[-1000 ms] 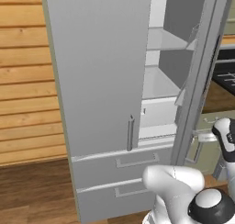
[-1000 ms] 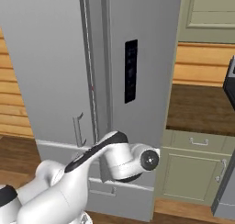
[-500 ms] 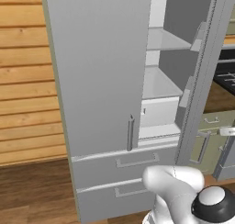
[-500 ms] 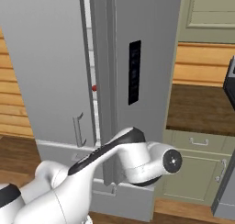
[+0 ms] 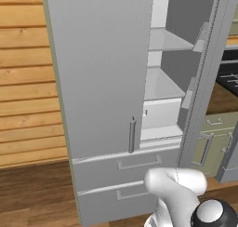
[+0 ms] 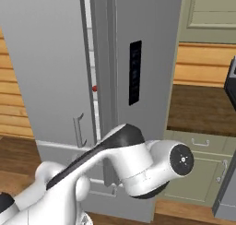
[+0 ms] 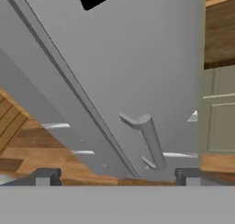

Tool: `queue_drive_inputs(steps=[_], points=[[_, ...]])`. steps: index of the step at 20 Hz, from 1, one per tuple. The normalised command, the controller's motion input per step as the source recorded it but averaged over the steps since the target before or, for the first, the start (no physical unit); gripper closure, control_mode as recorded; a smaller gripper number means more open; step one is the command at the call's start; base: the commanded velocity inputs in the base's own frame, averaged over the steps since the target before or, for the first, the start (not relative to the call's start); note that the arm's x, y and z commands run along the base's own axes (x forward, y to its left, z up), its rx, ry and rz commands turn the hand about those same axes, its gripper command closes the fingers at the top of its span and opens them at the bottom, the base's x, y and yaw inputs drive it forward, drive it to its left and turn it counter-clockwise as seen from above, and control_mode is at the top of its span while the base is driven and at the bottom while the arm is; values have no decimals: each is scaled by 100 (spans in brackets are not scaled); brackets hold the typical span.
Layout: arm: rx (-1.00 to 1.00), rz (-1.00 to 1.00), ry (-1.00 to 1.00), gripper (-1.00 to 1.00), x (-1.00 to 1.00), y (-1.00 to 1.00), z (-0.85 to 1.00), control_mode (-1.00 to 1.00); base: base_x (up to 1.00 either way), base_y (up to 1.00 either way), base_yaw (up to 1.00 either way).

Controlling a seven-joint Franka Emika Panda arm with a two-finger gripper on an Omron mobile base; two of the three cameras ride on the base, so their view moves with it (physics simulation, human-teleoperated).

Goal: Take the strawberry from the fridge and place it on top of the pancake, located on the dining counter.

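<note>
While the tall light grey two-door fridge (image 5: 107, 82) stands ajar | tiny dark red strawberry (image 6: 95, 88) sits mid-left in the door gap | I judge it light, soft: pinch gently across its middle | gripper (image 7: 117, 178) fingers apart, empty.

White arm bent low, elbow forward; claw (image 7: 117, 176) with fingertips spread wide, nothing between.
</note>
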Motion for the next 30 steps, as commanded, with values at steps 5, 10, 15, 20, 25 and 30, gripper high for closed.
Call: queue_drive_inputs(steps=[5, 10, 15, 20, 25, 30], points=[[-18, -16, 0, -100, -100, 95, 62, -100, 0, 0, 0], [-26, -13, 11, -100, -70, 100, 94, -100, 0, 0, 0], [-40, -11, 26, -100, -9, 100, 99, -100, 0, 0, 0], [-66, -9, 21, -100, 15, 100, 44, -100, 0, 0, 0], [-78, -3, 39, -100, 80, 78, 5, -100, 0, 0, 0], [-59, -6, 40, -100, 91, -7, -3, -100, 0, 0, 0]])
